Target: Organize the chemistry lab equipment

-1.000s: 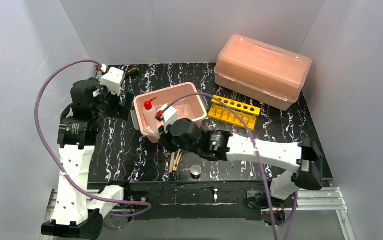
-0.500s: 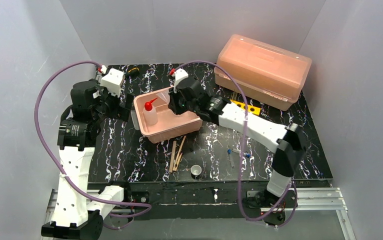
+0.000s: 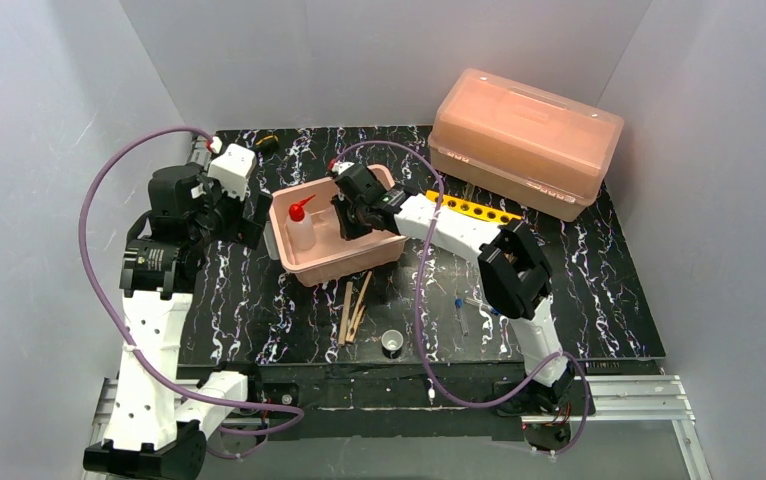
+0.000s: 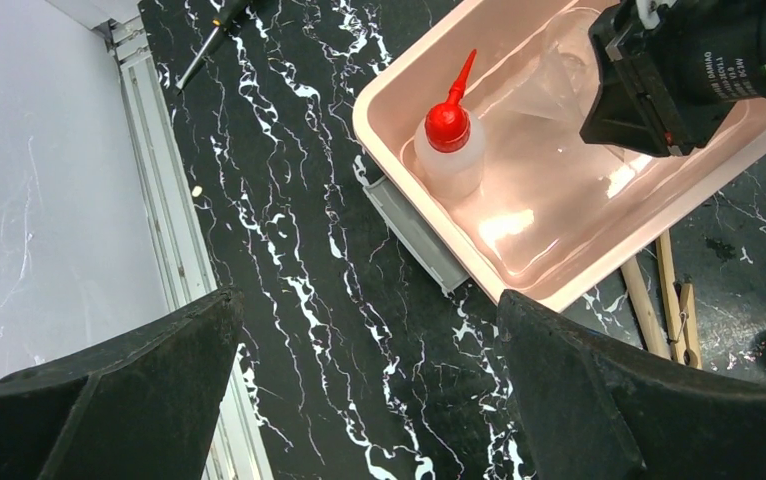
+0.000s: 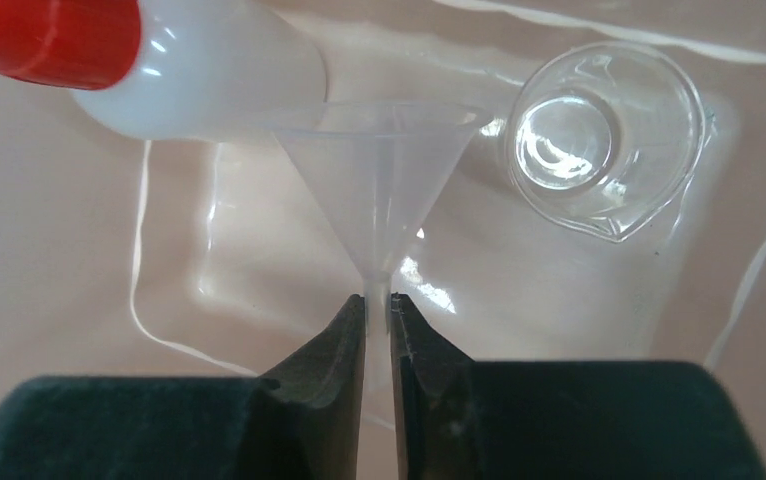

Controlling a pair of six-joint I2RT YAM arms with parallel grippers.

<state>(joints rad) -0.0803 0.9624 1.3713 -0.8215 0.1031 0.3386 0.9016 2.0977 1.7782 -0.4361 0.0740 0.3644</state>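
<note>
The white squeeze bottle with red nozzle (image 3: 300, 228) stands in an open pink tray (image 3: 339, 272). It also shows in the left wrist view (image 4: 449, 150) and the right wrist view (image 5: 199, 65). My right gripper (image 5: 378, 310) is inside the tray, shut on the stem of a clear funnel (image 5: 379, 170). The glass beaker (image 5: 599, 135) stands in the tray just beyond it. My left gripper (image 4: 369, 400) is open and empty over the table left of the tray. Wooden clamps (image 3: 354, 308), the tiny cup (image 3: 392, 343) and blue-capped tubes (image 3: 460, 313) lie in front of the tray.
The yellow rack (image 3: 479, 208) sits right of the tray, partly behind the right arm. The big pink lidded box (image 3: 524, 140) stands at the back right. A dark tool (image 3: 264, 143) lies at the back left corner.
The right arm swung from the tray's front edge back to the middle of the tray. Its gripper is now down inside the tray. The left arm barely moved.
</note>
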